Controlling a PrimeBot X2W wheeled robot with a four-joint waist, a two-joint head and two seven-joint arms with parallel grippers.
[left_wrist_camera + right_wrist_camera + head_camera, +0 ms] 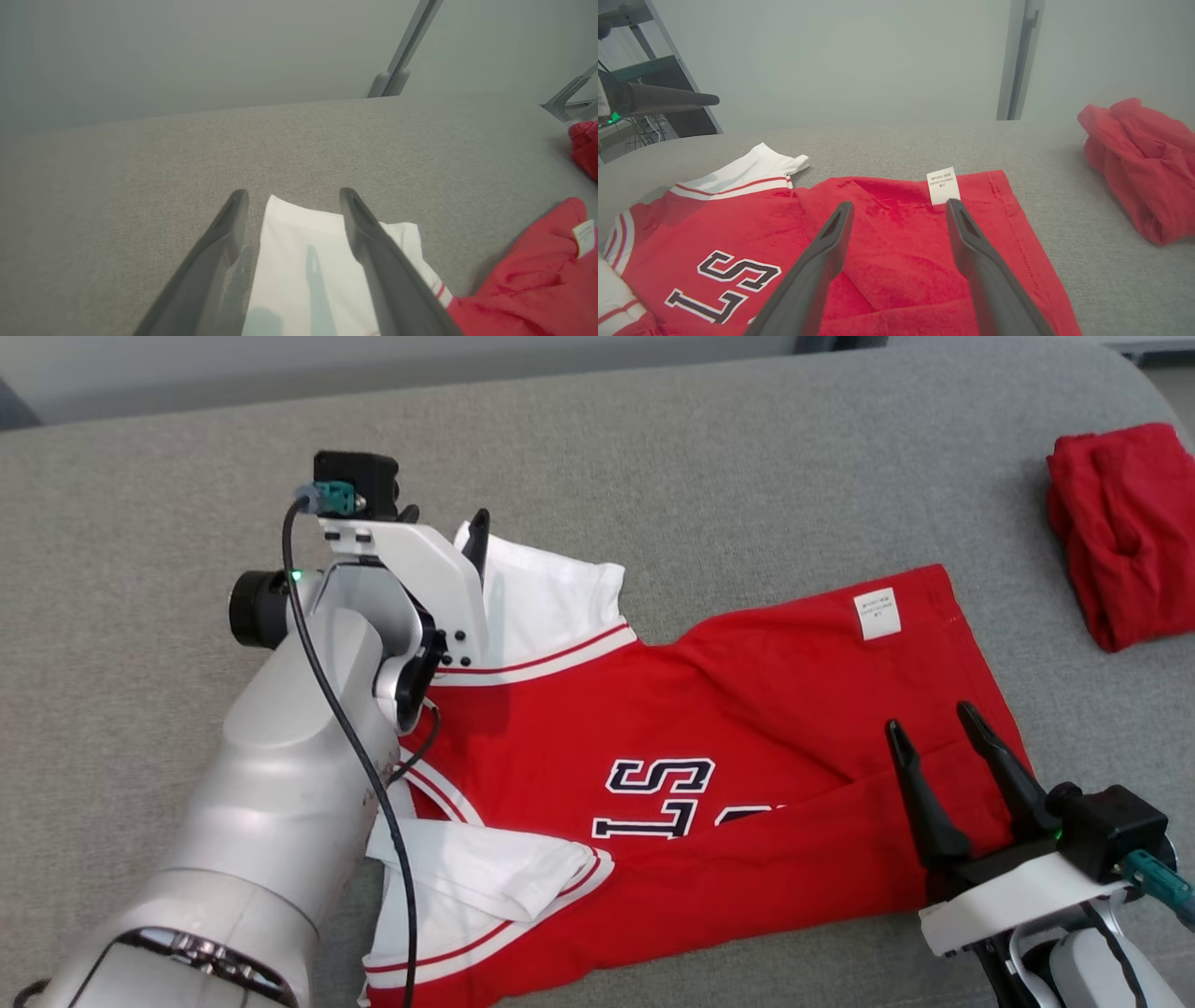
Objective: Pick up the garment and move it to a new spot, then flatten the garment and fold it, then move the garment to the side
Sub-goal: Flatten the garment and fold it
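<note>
The garment (pixel 747 709) is a red jersey with white sleeves and dark letters, lying spread on the grey cushioned surface (pixel 653 448), its lower edge folded up over the lettering. My left gripper (pixel 443 527) hovers open over the upper white sleeve (pixel 299 261), which lies between and below its fingers. My right gripper (pixel 932 719) stands open over the jersey's red hem end (pixel 896 233), just short of the white care label (pixel 943 185). Neither gripper holds anything.
A second red cloth (pixel 1125 527) lies bunched near the surface's right edge, also in the right wrist view (pixel 1143 158). Bare grey surface stretches behind the jersey. A grey metal frame leg (pixel 402 51) stands beyond the far edge.
</note>
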